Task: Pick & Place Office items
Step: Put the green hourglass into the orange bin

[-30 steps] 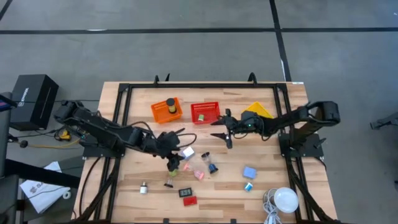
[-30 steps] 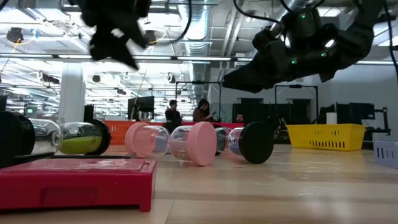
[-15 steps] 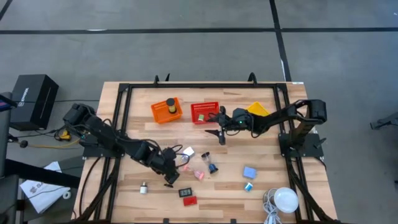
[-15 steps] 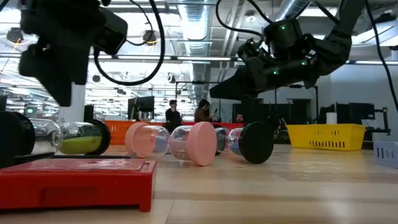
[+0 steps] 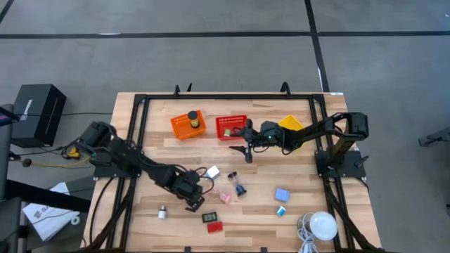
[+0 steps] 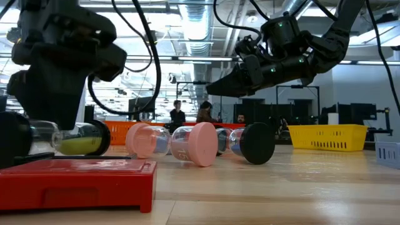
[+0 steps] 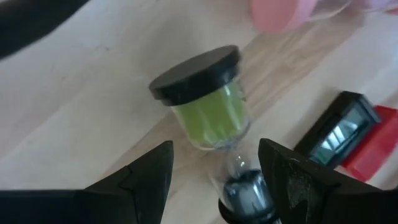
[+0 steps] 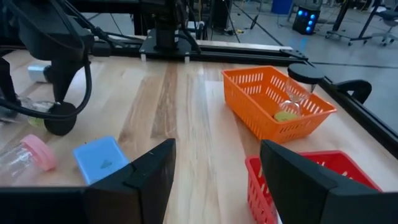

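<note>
My left gripper [image 5: 191, 199] is low over the near-left of the table, open. In the left wrist view its fingers stand on either side of a green-sand hourglass [image 7: 208, 109] with black caps, lying on its side. In the low view that gripper [image 6: 44, 94] hangs over the same hourglass [image 6: 78, 137]. My right gripper [image 5: 245, 145] hovers open in the air beside the red basket [image 5: 232, 126]. A pink-capped hourglass [image 6: 194, 144], a flat red rectangle [image 6: 75, 181] and a blue block [image 5: 282, 195] lie scattered on the table.
The orange basket [image 8: 277, 102], with an hourglass [image 8: 292, 93] inside it, sits at the far side beside the red basket and a yellow basket [image 5: 292, 124]. A white dome with a cable [image 5: 323, 226] sits at the near right. A black framed item [image 7: 336, 130] lies beside the red rectangle.
My left gripper has moved toward the table's near edge and come down over the green hourglass. My right gripper has drifted slightly left, toward the red basket. No office item has moved.
</note>
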Controlling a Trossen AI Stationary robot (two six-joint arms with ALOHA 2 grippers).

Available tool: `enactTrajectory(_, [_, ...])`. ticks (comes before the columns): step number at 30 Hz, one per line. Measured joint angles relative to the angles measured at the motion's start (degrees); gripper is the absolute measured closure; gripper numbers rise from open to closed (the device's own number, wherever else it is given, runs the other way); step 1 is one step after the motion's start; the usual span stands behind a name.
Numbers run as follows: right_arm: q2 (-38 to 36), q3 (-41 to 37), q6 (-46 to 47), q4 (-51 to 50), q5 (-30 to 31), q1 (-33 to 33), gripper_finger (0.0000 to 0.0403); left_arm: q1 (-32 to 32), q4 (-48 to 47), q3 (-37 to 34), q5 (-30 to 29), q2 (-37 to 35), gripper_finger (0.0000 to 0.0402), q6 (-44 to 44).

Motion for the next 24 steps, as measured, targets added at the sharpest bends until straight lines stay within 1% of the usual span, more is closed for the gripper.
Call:
enactTrajectory(9, [0.0, 0.0, 0.0, -1.7, 0.0, 0.0, 0.0178, 1.7, -1.3, -2.9, 0.5, -0.5, 0.0170, 0.3])
enactTrajectory(15, [0.0, 0.0, 0.0, -2.4, 0.0, 0.0, 0.0178, 1.9, -2.2, -5.0, 0.4, -0.5, 0.0170, 6.2])
enactTrajectory(22, [0.0, 0.0, 0.0, -2.5, 0.0, 0.0, 0.0178, 2.7, -4.0, -5.4, 0.3, -1.2, 0.0170, 6.4])
enactTrajectory(24, [0.0, 0.0, 0.0, -2.5, 0.0, 0.0, 0.0178, 3.1, -4.1, -5.4, -0.5, -1.5, 0.0170, 6.2])
